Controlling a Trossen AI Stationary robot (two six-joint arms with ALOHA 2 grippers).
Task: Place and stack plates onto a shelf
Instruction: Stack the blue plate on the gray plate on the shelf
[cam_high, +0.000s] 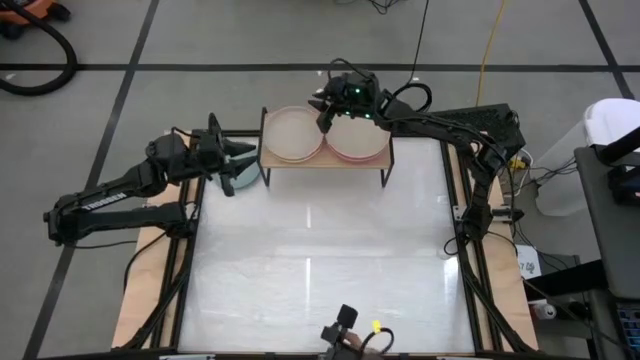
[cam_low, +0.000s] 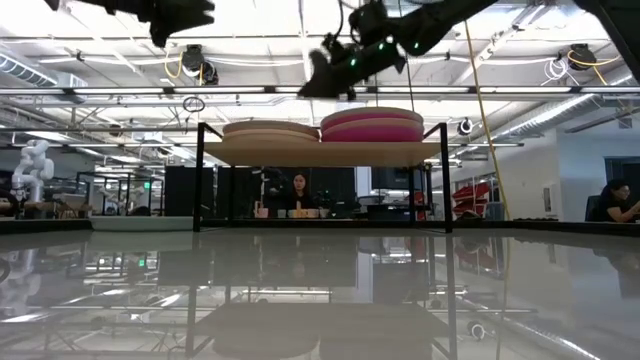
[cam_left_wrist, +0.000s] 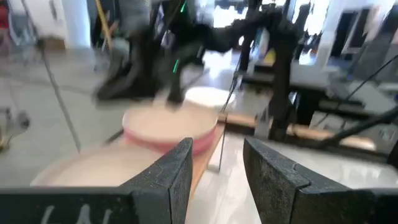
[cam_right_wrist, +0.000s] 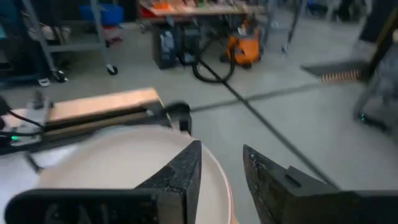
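Overhead and table-level views of the two-arm rig late in the plate-stacking task. The small low shelf (cam_high: 325, 163), a light wooden rectangular top on thin black metal legs, stands at the far edge of the large white table (cam_high: 320, 260) and carries two stacks of round, flat, matte plates set side by side and touching. The left stack (cam_low: 270, 131) shows a peach-pink plate on top with beige and brown edges beneath it; the right stack (cam_low: 372, 124) shows a pale pink plate on top with magenta edges beneath. The table-level view suggests roughly two plates in each stack, though the exact count cannot be told from the edges. One further plate, pale teal (cam_high: 247, 176), lies on the table just beside the shelf's left end, largely hidden under the left arm. The right gripper (cam_high: 326, 108) hovers over the back edge of the stacks, between them, with its jaws apart and holding nothing. The left gripper (cam_high: 240, 162) is above the teal plate, beside the shelf, its jaws likewise parted and empty. Judged from this arrangement, the task is nearly complete: two stacks are built, and the teal plate appears to be the one item left to lift onto the shelf.
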